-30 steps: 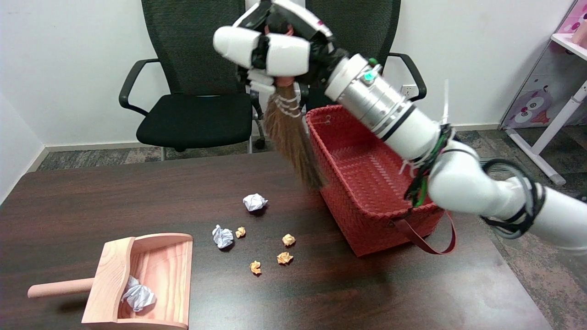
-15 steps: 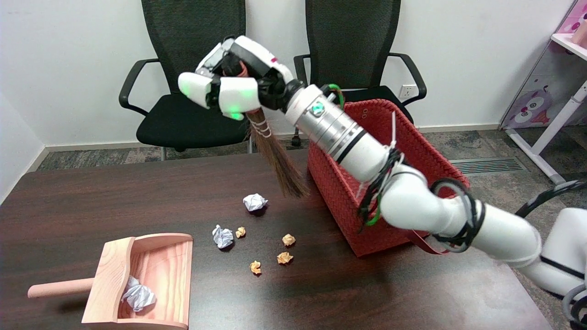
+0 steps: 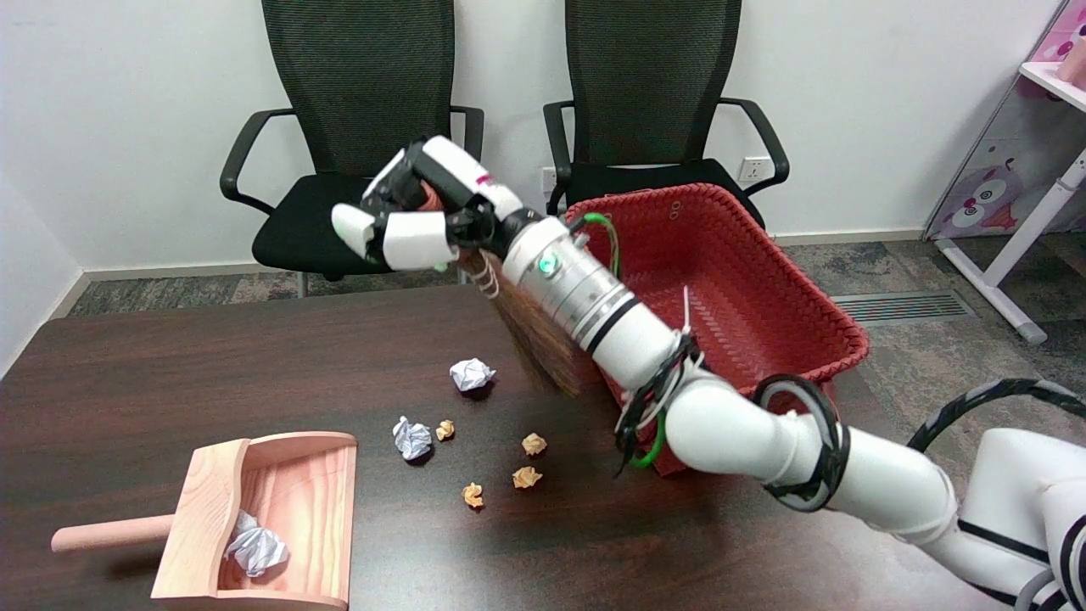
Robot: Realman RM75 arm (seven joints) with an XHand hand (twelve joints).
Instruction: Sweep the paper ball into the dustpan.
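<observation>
No text, brand, number or sign can be read anywhere in the head view. A small pink mark is seen on the back of the black-and-white right hand (image 3: 424,222), but it is too small to be made out, and may be only a sticker. A cartoon animal, without lettering, is shown on the pink printed panel (image 3: 988,191) at the far right.

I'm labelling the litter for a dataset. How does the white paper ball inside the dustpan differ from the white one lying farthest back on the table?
The paper ball in the dustpan looks larger and looser; the far paper ball looks smaller and more compact. The first lies inside the wooden dustpan, at its back by the handle; the second lies on the bare table, close to the broom that the right hand grips. Both are crumpled white paper.
</observation>
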